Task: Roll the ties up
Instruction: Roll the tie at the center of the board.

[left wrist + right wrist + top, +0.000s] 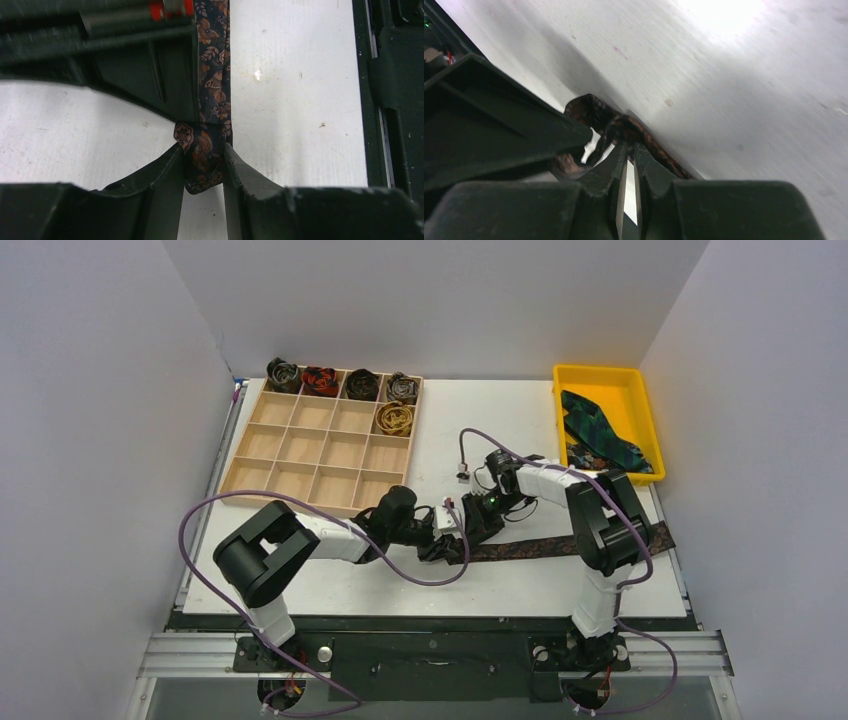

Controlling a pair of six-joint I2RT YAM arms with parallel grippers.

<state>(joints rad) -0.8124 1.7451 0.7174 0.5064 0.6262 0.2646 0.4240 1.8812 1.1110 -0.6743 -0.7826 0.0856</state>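
A dark brown patterned tie (560,545) lies flat across the near table, its left end folded into a small roll. My left gripper (440,544) is shut on that rolled end (202,165), one finger pressed to each side. The rest of the tie's strip (215,75) runs straight away from it. My right gripper (468,528) meets the same end from the other side. Its fingers stand a thin slit apart (630,146), tips against the tie's fold (594,112); whether they pinch fabric is unclear. Several rolled ties (340,383) sit in the tray's back row.
The wooden compartment tray (232,480) stands at the back left. A yellow bin (600,372) at the back right holds green-blue ties (600,435). Purple cables loop over both arms near the table's front edge.
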